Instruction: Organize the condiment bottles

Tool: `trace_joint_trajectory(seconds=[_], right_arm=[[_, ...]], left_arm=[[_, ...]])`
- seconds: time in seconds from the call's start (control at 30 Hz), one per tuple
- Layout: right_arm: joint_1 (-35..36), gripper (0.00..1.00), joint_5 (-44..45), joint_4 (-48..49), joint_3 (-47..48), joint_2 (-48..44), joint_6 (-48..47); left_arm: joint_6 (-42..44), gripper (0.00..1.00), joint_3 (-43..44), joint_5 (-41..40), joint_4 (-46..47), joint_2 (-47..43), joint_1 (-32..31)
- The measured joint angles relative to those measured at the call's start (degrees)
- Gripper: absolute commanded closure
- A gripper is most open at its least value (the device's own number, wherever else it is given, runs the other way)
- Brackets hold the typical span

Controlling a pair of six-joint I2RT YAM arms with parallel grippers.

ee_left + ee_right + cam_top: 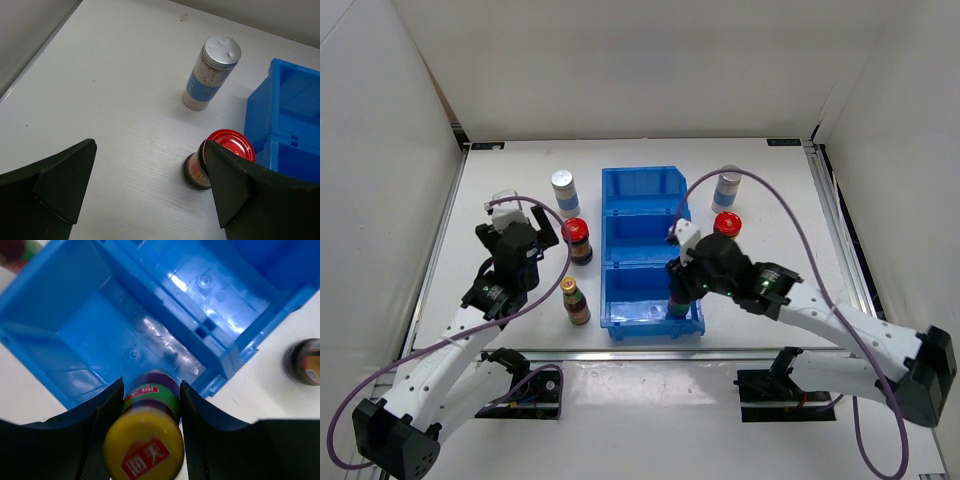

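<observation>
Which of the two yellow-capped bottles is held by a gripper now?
The bottle clamped in the right gripper, at the blue bin's nearest compartment. The other yellow-capped bottle stands free on the table, left of the bin.

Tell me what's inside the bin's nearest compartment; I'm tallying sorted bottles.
Only the yellow-capped bottle, gripped by the right end effector; the visible floor is bare. The corner beneath the bottle is hidden, so contact is unclear.
</observation>
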Motion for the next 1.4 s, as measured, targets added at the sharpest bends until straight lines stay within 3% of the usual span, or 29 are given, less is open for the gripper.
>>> trace_joint_trajectory(seconds=[0.13, 0.4, 0.47, 0.53, 0.57, 0.63, 0.73, 0.87, 1.1, 1.4], right_arm=[[4.3, 1.00, 6.1, 3.1, -1.1, 4.2, -1.0], [4.3, 1.00, 15.1, 14.6, -7.6, 4.6, -1.6], [4.3, 0.94, 15.8, 16.1, -7.6, 5.7, -1.6], [4.3, 0.75, 16.5, 17.6, -7.2, 7.0, -1.4], [4.3, 0.58, 16.6, 18.0, -6.9, 7.6, -1.4], [4.3, 0.36, 16.6, 18.3, -6.7, 8.0, -1.1], [4.3, 0.23, 17.2, 18.3, -6.6, 7.3, -0.4], [4.3, 0.14, 19.3, 16.7, -4.9, 4.6, 0.2], [4.3, 0.05, 21.5, 13.0, 0.9, -1.3, 0.4], [4.3, 0.05, 24.0, 11.6, 5.2, -7.5, -2.1]], left_arm=[[0.3, 0.00, 0.0, 0.0, 0.3, 0.0, 0.0], [0.7, 0.00, -0.7, 0.0, 0.9, 0.0, 0.0], [1.0, 0.00, -0.9, 0.1, 1.0, 0.0, 0.0], [1.4, 0.00, -1.0, 0.4, 1.3, 0.0, 0.0], [1.6, 0.00, -1.1, 0.6, 1.6, 0.0, 0.0], [2.0, 0.00, -1.1, 1.2, 2.0, 0.0, 0.0], [2.5, 0.00, -1.1, 2.1, 2.1, -0.4, 0.0], [3.7, 0.00, -1.1, 4.1, 2.0, -3.2, 0.0], [4.6, 0.00, 2.2, 9.7, -3.0, -7.9, 0.0], [-3.2, 0.00, 0.5, 24.9, -9.2, -15.4, 0.0]])
